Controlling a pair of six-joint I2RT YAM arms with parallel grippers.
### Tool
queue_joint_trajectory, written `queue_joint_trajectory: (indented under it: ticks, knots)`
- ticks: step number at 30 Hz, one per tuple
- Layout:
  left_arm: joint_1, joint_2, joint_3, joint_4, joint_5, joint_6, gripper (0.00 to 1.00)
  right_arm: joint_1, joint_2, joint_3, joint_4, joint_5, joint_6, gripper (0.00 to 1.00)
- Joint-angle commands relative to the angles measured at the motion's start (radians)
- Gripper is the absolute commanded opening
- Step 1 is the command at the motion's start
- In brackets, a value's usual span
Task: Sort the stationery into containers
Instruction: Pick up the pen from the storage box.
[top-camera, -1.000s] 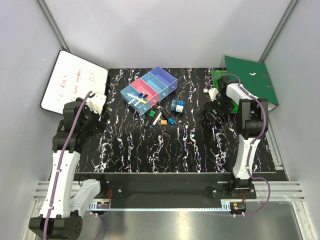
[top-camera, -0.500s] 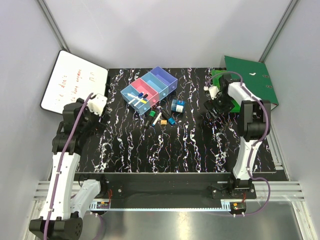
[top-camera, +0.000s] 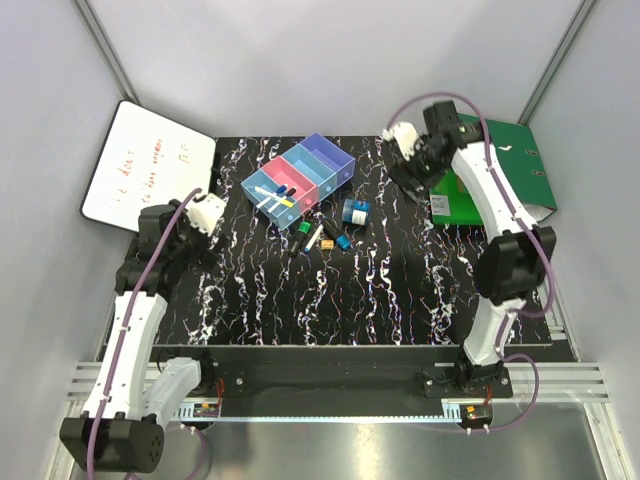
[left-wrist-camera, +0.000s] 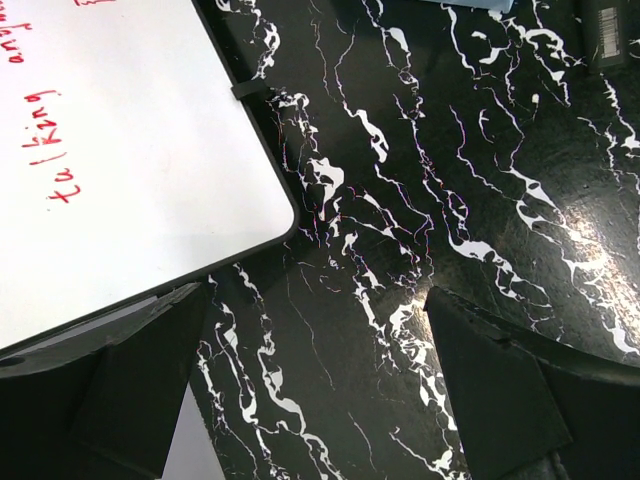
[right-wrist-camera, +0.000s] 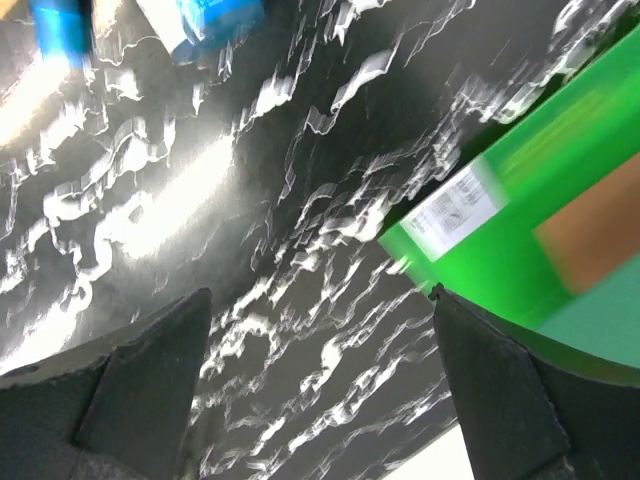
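The containers (top-camera: 300, 178) sit at the far middle of the table (top-camera: 380, 290). A few markers (top-camera: 272, 196) of the stationery lie in their light blue end bin. Just beside the row on its near right, a blue roll (top-camera: 355, 210), more markers (top-camera: 312, 237) and tiny pieces lie loose. The left jaws gape empty well left of the containers, over the whiteboard (left-wrist-camera: 120, 150) corner. The right jaws gape empty to the containers' right, by the green binder (right-wrist-camera: 540, 200).
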Motion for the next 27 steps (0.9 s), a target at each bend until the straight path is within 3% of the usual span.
queue_joint_trajectory:
  ticks: [1, 6, 7, 14, 21, 24, 27]
  knots:
    - [-0.004, 0.012, -0.012, 0.128, -0.056, -0.009, 0.99, 0.08, 0.184, 0.379, -0.17, -0.001, -0.01, 0.95]
    - [-0.006, 0.014, -0.023, 0.193, -0.143, -0.074, 0.99, 0.209, 0.554, 1.017, -0.353, 0.078, -0.022, 0.91]
    - [-0.006, 0.011, -0.026, 0.198, -0.151, -0.078, 0.99, 0.231, 0.579, 1.044, -0.344, 0.12, -0.042, 0.91]
    - [-0.007, -0.023, -0.046, 0.239, -0.249, -0.118, 0.99, 0.361, 0.503, 0.736, 0.05, 0.143, -0.03, 0.82]
    - [-0.009, -0.063, -0.094, 0.248, -0.197, -0.114, 0.99, 0.418, 0.585, 0.863, 0.194, 0.111, 0.172, 0.85]
    - [-0.01, -0.06, -0.117, 0.26, -0.179, -0.092, 0.99, 0.449, 0.579, 0.843, 0.242, 0.087, 0.202, 0.9]
    - [-0.01, -0.043, -0.127, 0.283, -0.183, -0.094, 0.99, 0.475, 0.567, 0.796, 0.293, 0.06, 0.232, 0.9]
